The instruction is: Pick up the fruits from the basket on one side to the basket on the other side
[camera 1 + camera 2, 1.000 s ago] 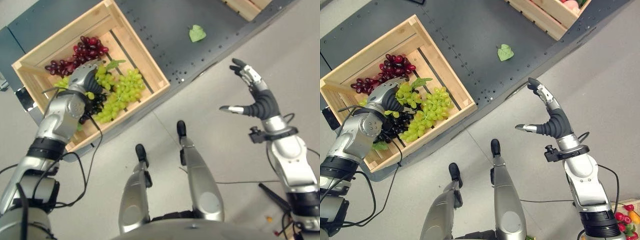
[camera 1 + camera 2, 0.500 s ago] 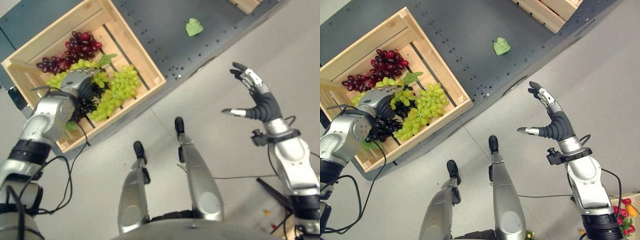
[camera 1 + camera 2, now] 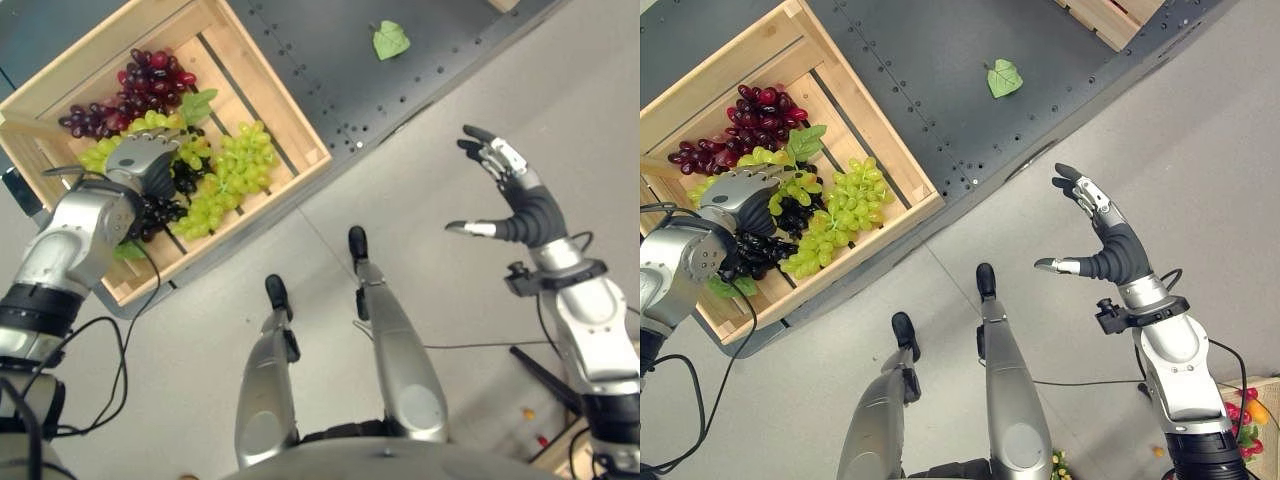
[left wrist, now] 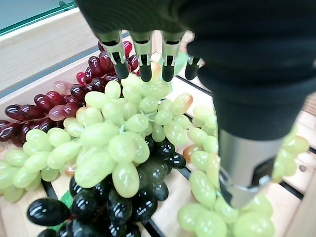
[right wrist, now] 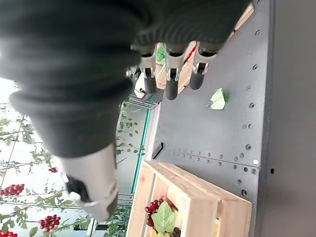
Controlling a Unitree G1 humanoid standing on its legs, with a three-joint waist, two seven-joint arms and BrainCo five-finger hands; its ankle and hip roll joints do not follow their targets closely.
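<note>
A wooden crate (image 3: 278, 88) on the dark platform at my left holds red grapes (image 3: 150, 75), green grapes (image 3: 238, 168) and dark grapes (image 3: 160, 208). My left hand (image 3: 140, 165) hovers inside the crate over a green bunch (image 4: 123, 143), fingers (image 4: 143, 54) stretched above it and thumb to the side, closing on nothing. Dark grapes (image 4: 113, 207) lie beneath that bunch and red grapes (image 4: 54, 106) beyond it. My right hand (image 3: 520, 205) is raised in the air over the floor at the right, open and empty, fingers (image 5: 170, 74) spread.
A loose green leaf (image 3: 390, 40) lies on the grey platform (image 3: 330, 60). A second wooden crate (image 3: 1120, 15) shows at the platform's far right corner. A box of small fruits (image 3: 1245, 415) stands on the floor at the lower right.
The view has shifted. Within the crate my left hand has drawn back from the red grapes toward the near side, over the green and dark bunches. The right hand has hardly moved.
</note>
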